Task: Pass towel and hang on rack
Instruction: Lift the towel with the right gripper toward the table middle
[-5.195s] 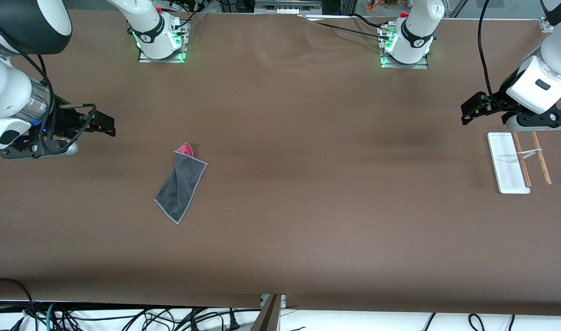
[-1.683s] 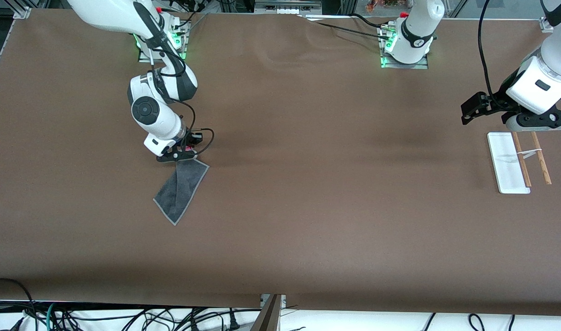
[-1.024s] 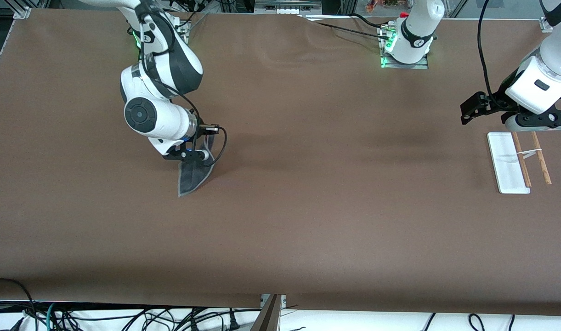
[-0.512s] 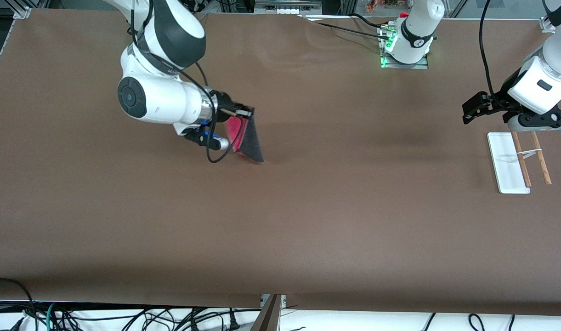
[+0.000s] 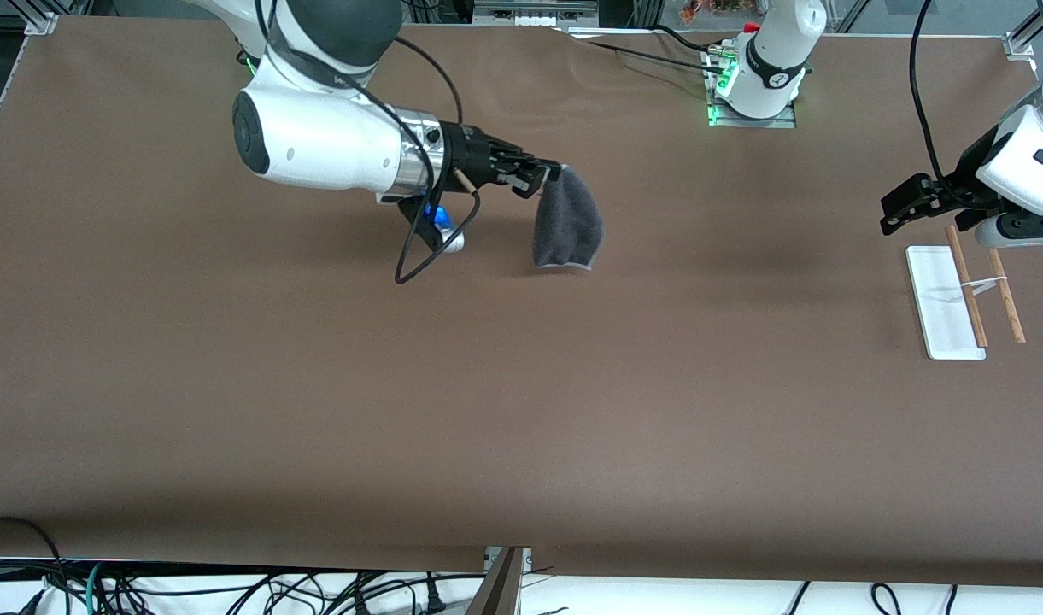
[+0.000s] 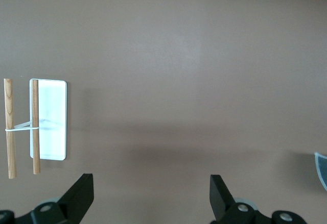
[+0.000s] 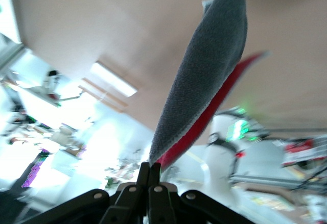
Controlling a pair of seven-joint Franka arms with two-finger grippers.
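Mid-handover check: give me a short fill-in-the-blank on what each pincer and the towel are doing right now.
1. The right pincer is shut on the ____.
2. The towel hangs in the air over the ____, touching nothing else.
3. The left pincer hovers near the rack with its fingers ____.
4. The rack lies toward the ____ arm's end of the table.

Missing words: towel; table; open; left

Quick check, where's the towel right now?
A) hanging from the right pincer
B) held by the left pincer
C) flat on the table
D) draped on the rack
A: the towel hangs in the air from the shut right pincer over the table's middle, while the left pincer is open over the table by the rack.
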